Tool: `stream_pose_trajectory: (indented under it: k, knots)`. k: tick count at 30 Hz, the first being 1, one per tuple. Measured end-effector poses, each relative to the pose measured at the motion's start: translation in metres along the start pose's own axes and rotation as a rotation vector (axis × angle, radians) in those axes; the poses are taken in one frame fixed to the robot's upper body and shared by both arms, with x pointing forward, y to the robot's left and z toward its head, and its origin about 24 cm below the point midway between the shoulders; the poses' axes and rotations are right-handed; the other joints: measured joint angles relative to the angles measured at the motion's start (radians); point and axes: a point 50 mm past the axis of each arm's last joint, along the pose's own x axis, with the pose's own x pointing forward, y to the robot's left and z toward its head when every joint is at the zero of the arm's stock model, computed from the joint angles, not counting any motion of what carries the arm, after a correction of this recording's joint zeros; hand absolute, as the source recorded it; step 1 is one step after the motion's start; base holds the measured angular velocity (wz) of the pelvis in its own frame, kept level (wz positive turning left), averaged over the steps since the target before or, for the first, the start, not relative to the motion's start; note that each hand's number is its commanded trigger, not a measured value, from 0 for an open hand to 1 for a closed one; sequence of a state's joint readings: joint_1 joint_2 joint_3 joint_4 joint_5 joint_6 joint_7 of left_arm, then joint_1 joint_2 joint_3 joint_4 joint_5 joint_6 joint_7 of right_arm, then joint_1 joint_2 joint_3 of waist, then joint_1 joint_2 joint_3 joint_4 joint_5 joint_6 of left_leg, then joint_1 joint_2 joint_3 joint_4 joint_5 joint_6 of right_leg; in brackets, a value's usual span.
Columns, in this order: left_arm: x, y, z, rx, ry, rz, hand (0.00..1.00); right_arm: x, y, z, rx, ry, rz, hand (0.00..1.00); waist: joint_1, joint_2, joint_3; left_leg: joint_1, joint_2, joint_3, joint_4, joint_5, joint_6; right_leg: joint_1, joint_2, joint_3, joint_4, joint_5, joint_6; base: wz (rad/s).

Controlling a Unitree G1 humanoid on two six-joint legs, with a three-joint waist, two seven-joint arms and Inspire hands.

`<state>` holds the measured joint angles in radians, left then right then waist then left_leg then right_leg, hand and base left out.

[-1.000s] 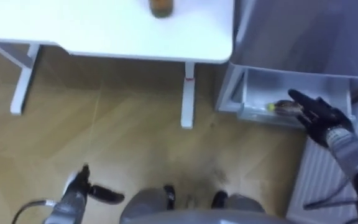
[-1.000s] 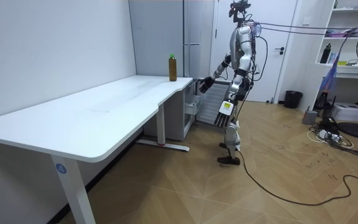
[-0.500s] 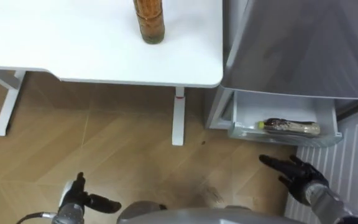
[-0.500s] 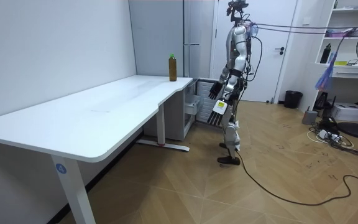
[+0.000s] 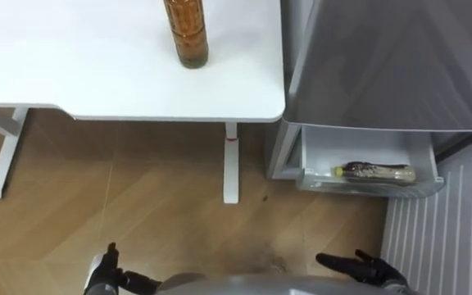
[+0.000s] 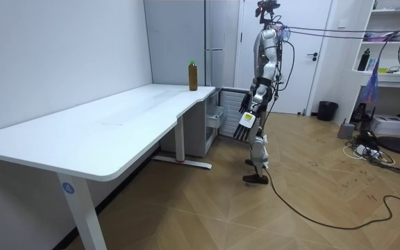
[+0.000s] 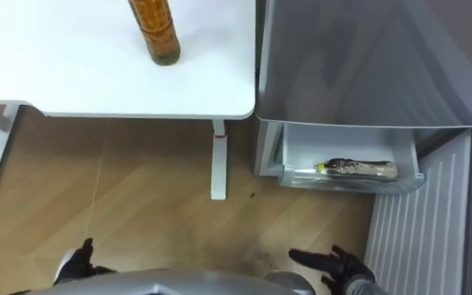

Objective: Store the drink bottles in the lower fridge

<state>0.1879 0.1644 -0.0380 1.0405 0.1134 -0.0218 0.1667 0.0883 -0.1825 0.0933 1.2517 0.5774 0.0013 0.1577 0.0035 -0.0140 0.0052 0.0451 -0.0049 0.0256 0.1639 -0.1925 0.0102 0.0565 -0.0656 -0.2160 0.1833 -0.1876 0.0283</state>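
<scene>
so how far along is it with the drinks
Done: one bottle lies in the open lower fridge drawer. In hand: nothing; the right hand and left hand hang open and empty, low by the robot's sides. Left: the second bottle stands upright on the white table, not yet fetched and put in the drawer.

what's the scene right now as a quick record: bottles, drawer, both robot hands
table bottle: upright on the white table, near the fridge
drawer bottle: lying on its side in the open fridge drawer
left robot hand: open, empty, low over the floor
right robot hand: open, empty, apart from the drawer
not yet stored: table bottle
</scene>
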Motion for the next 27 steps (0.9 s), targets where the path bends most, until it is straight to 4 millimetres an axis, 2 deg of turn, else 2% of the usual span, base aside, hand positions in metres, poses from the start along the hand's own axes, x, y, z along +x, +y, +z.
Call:
stream_pose_trajectory:
  k: [6,9,16,24,27]
  knots:
    - [0.0,0.004,-0.005,-0.013,0.033,0.015,0.0,0.0,-0.002,-0.003,-0.143,0.034,-0.013,0.0,0.004,-0.006,0.0001,0.016,0.002,0.026,-0.001,-0.001,0.0,-0.001,0.003,0.027,0.001,0.001,-0.001,-0.13]
    - [0.001,0.006,-0.006,-0.027,0.049,0.024,0.0,-0.001,-0.003,-0.008,-0.133,0.057,-0.02,0.0,0.002,-0.008,0.0019,0.031,0.007,0.027,-0.005,-0.006,-0.003,0.012,0.008,0.027,-0.005,0.001,-0.002,0.0]
    - [0.0,0.006,-0.013,-0.042,0.112,0.008,0.0,-0.002,-0.009,-0.014,-0.099,0.087,-0.03,0.0,-0.003,-0.005,-0.0017,0.038,0.011,0.024,-0.009,-0.007,-0.006,0.03,0.016,0.028,-0.028,0.003,-0.005,0.0]
    - [0.002,0.003,-0.004,-0.08,0.095,0.002,0.0,-0.002,-0.009,-0.014,-0.1,0.088,-0.028,0.0,-0.003,-0.01,-0.0039,0.04,0.011,0.025,-0.009,-0.008,-0.007,0.03,0.016,0.035,-0.033,0.003,-0.005,0.0]
    - [0.002,-0.001,-0.006,-0.107,0.107,-0.006,0.0,-0.002,-0.008,-0.014,-0.099,0.088,-0.029,0.0,-0.003,-0.014,0.0011,0.045,0.011,0.026,-0.01,-0.008,-0.007,0.034,0.016,0.032,-0.033,0.003,-0.005,-0.03]
